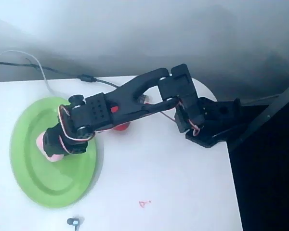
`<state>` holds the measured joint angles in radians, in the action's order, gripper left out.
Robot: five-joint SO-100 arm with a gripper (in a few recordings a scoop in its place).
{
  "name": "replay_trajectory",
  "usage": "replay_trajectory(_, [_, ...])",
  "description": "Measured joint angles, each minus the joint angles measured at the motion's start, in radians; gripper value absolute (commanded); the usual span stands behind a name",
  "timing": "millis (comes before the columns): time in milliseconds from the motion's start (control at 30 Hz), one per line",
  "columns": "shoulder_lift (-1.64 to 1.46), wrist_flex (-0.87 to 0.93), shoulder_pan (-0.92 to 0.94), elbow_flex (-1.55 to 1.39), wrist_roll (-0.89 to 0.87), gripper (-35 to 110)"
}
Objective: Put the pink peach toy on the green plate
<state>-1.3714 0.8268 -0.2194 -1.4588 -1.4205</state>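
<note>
A white tabletop (149, 178) carried a red toy (121, 127) near the centre, partly hidden. A small red mark (144, 204) lay toward 6 o'clock from it. At 11 o'clock, cables (24, 60) ran across the tabletop's far edge. A small dark object (73, 222) sat at 7 o'clock, by the near edge.

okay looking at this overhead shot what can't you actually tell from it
- Gripper: the arm's own body covers the jaws, so open or shut is unclear.
- Peach: only a pink sliver shows beside the gripper over the plate; gripped, resting or lifted cannot be told.
- Red thing: mostly hidden under the arm, identity unclear.
- Red mark on the table: too small to read.
- Small dark thing: cut by the bottom edge.
</note>
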Motion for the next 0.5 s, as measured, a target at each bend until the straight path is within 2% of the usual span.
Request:
replay_trajectory(333, [0.020, 0.000, -0.002, -0.020, 0.002, 0])
replay_trajectory(367, [0.020, 0.000, -0.002, -0.023, 0.000, 2])
replay_trajectory(433, [0.020, 0.000, -0.006, -0.038, -0.006, 17])
replay_trajectory(500, [0.020, 0.000, -0.014, -0.040, -0.018, 23])
